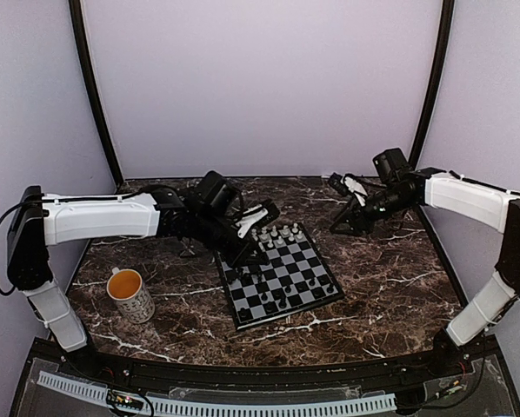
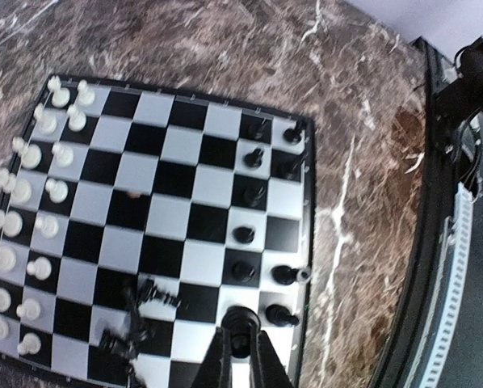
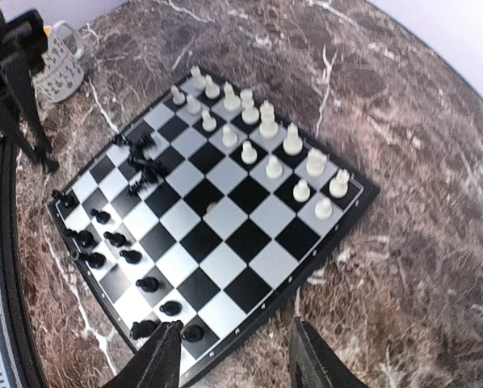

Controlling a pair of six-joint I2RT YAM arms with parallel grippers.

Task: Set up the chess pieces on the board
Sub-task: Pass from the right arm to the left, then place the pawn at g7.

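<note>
Shows the left gripper (image 2: 240, 339) over the board (image 2: 170, 217), jaws drawn together on what looks to be a small black piece (image 2: 240, 317), held tilted with its long axis leaning well off upright. Sets that piece near the end of the inner row of standing black pieces (image 2: 243, 234), by a corner of the board and directly under the fingertips. By this reading, asks for a fair lowering, a turn upright and a release. Has the base clear of the square. Leaves gaps in the outer black row alongside. Catches a heap of tipped black pieces (image 2: 136, 319) near the jaws, inboard toward the white pieces (image 2: 56, 191), lying flat and tangled, their long axes pointing every way. Finds the white ranks lined two deep along the opposite edge. Puts the right gripper (image 3: 235, 327) off the far right corner of the board, raised above the table (image 1: 390, 278), jaws spread with nothing between them. Makes the left arm plainly the nearer one to the heap, and likely the better placed for what remains. Keeps a mug (image 1: 130, 295) well apart on the left.
</note>
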